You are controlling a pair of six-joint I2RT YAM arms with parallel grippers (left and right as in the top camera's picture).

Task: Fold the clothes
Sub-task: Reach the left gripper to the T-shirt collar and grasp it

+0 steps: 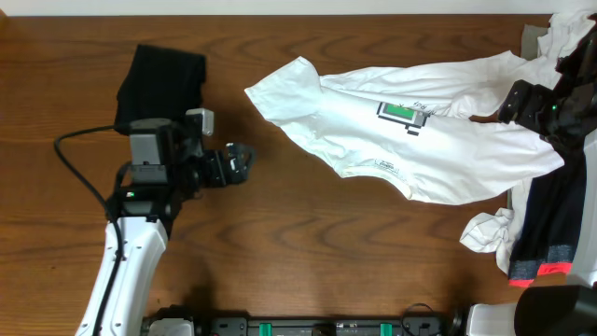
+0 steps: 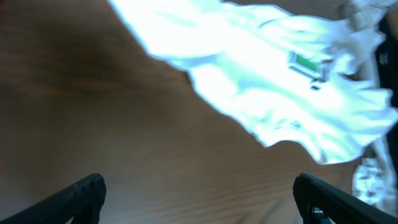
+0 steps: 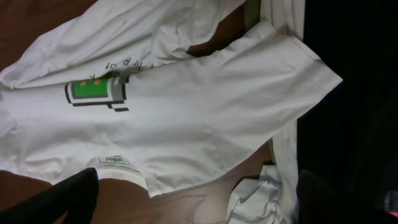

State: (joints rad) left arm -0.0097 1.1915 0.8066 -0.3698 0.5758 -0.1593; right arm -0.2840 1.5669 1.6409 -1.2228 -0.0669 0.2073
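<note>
Hovering with left fingers (image 2: 84, 196) spread wide over desk (image 1: 326, 243), left of white T-shirt (image 1: 448, 140); hanging with right fingers (image 3: 74, 196) spread wide above T-shirt's right part, pinching nothing.

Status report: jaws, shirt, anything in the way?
Left gripper open, empty. Right gripper open, empty, over T-shirt. T-shirt unfolded, print up, mid-table. Pile crowds its right side; black cloth far left, apart.

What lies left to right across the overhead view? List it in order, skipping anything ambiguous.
black folded garment → left gripper → white T-shirt → dark garment with a red hem
</note>
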